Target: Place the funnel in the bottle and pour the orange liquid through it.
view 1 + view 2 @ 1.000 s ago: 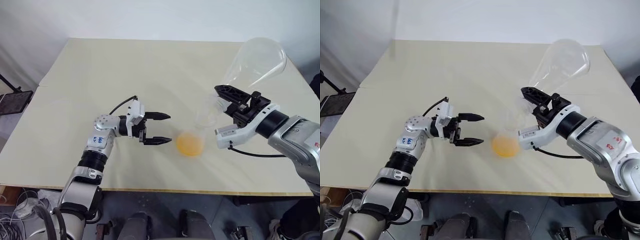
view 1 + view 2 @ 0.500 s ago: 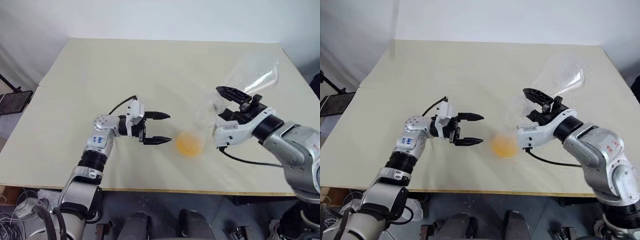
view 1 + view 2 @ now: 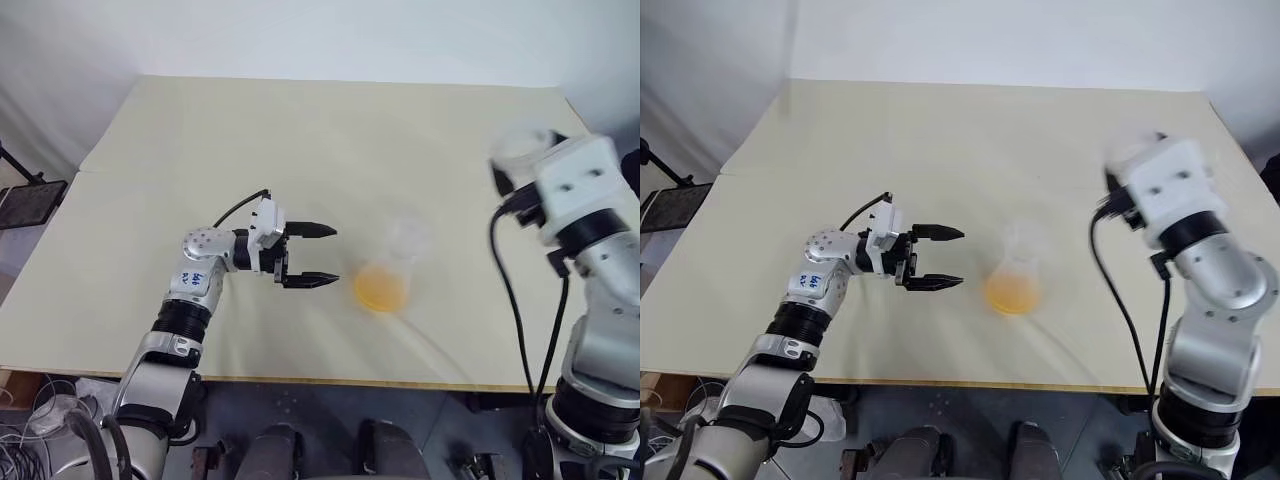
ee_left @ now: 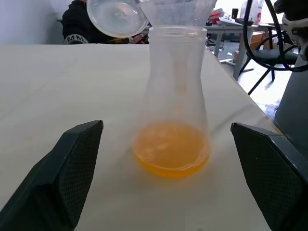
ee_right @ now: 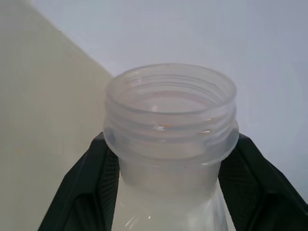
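The left end effector (image 3: 312, 255) is nearest to us. It lies level just above the table (image 3: 300, 130), its two black fingers spread wide open with nothing between them. It points sideways, straight at the bottle (image 3: 385, 272), which stands just beside its fingertips but does not touch them.

The bottle stands upright on the table, so its long way runs up and down. The orange liquid (image 4: 171, 149) sits in its wide bottom as a shallow pool. The funnel (image 4: 175, 10) rests in the bottle's neck, its wide rim above the opening.

The left arm is much the nearer one to the bottle. The right arm is well apart from it, raised over the table's right side.

The right end effector (image 5: 168, 192) is closed on the neck of a second clear container (image 5: 171, 125). Its open screw mouth points up, and no orange liquid shows in the part we can see. In the left wrist view its round clear end hangs in the air behind the funnel.

I think the pour is done. If the left arm is to take the bottle, it only needs to slide forward a little and close on it.
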Robot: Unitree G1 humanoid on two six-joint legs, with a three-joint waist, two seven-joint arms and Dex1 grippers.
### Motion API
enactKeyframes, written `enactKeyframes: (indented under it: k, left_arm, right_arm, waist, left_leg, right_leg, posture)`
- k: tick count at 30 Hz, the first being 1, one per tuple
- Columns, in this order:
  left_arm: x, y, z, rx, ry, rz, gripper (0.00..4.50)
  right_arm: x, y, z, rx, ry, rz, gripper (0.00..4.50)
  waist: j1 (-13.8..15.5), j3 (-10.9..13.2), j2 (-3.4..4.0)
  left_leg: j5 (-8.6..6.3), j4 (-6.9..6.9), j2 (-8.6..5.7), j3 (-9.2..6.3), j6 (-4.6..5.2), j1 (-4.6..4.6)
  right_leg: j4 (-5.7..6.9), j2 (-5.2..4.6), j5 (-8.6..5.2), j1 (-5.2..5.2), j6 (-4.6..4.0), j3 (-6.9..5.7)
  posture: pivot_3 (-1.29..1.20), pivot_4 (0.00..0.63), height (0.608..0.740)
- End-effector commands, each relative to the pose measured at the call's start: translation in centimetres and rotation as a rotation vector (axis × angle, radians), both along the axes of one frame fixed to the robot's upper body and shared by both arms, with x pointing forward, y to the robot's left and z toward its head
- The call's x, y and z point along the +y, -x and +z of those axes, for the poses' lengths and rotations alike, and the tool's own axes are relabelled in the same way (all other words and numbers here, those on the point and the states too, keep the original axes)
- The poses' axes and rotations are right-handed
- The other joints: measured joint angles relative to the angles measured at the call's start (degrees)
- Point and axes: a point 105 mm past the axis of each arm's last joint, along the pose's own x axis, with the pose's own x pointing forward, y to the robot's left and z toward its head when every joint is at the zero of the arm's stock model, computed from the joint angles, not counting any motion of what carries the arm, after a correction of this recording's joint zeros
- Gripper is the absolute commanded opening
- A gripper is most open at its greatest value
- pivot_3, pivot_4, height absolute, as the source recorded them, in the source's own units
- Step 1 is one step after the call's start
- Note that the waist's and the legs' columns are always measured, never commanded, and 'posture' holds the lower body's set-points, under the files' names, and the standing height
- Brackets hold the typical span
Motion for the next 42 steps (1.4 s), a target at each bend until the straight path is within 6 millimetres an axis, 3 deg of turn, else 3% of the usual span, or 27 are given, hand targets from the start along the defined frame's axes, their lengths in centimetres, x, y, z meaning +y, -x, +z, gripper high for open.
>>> enactKeyframes:
  k: [1, 5, 9, 19, 22, 25, 38, 42]
  left_arm:
    - [-0.1, -0.3, 1.5, -0.053, 0.011, 0.000, 4.50]
    - [-0.1, -0.3, 1.5, -0.055, 0.009, 0.002, 4.50]
    - [-0.2, -0.3, 1.5, -0.054, 0.013, 0.002, 4.50]
    - [-0.2, -0.3, 1.5, -0.052, 0.014, 0.007, 4.50]
    - [-0.2, -0.3, 1.4, -0.049, 0.015, 0.010, 4.50]
    - [-0.2, -0.3, 1.5, -0.046, 0.019, 0.016, 4.50]
    - [0.0, -0.9, 2.3, 0.020, 0.071, 0.075, 4.50]
    - [0.0, -0.9, 2.0, 0.029, 0.052, 0.080, 4.50]
  right_arm:
    - [-4.8, 0.0, 0.1, -0.047, -0.225, -0.110, 2.45]
    - [-7.5, -0.1, -1.9, -0.035, -0.438, -0.122, 2.45]
    - [-9.4, -0.1, -4.4, -0.016, -0.532, -0.151, 2.45]
    - [-9.9, -0.5, -7.6, 0.042, -0.553, -0.146, 2.45]
    - [-9.8, -0.3, -8.1, 0.051, -0.540, -0.143, 3.41]
    - [-9.6, 0.1, -7.5, 0.036, -0.509, -0.135, 4.43]
    - [-7.3, 2.3, -1.9, -0.017, -0.363, -0.039, 4.47]
    - [-7.0, 2.6, -1.3, -0.018, -0.338, -0.027, 4.47]
  waist:
    - [0.00, 0.00, 0.00]
    - [-0.16, 0.00, 0.00]
    - [-0.38, 0.00, 0.01]
    - [-0.47, -0.01, 0.02]
    - [-0.37, -0.01, 0.02]
    - [-0.30, -0.01, 0.02]
    - [0.03, 0.00, 0.02]
    - [0.02, 0.00, 0.02]
  left_leg:
    - [0.00, 0.00, 0.00, 0.01, 0.00, 0.00]
    - [0.00, -0.03, -0.03, 0.03, 0.00, 0.04]
    - [0.00, -0.05, 0.01, 0.08, 0.00, 0.08]
    - [0.00, -0.04, 0.01, 0.14, 0.00, 0.11]
    - [0.00, -0.04, 0.01, 0.13, 0.00, 0.11]
    - [0.00, -0.04, 0.01, 0.13, 0.00, 0.10]
    - [0.00, -0.03, 0.01, 0.13, 0.00, 0.09]
    - [0.00, -0.02, 0.00, 0.13, 0.01, 0.08]
  right_leg:
    - [0.00, 0.00, 0.00, 0.00, 0.00, 0.00]
    - [0.13, -0.02, 0.00, -0.04, 0.00, 0.01]
    - [0.17, -0.01, 0.00, -0.06, 0.00, 0.03]
    - [0.20, -0.02, 0.00, -0.07, 0.00, 0.11]
    - [0.20, -0.02, 0.00, -0.06, 0.00, 0.12]
    - [0.19, -0.03, 0.00, -0.06, 0.00, 0.12]
    - [0.17, -0.04, 0.00, -0.06, 0.00, 0.13]
    - [0.15, -0.05, 0.00, -0.05, 0.00, 0.12]
  posture:
    - [0.00, 0.150, 0.740]
    - [0.00, 0.150, 0.740]
    - [0.00, 0.150, 0.740]
    - [0.00, 0.150, 0.740]
    - [0.00, 0.150, 0.740]
    - [0.00, 0.150, 0.740]
    - [0.00, 0.150, 0.740]
    - [0.00, 0.150, 0.740]
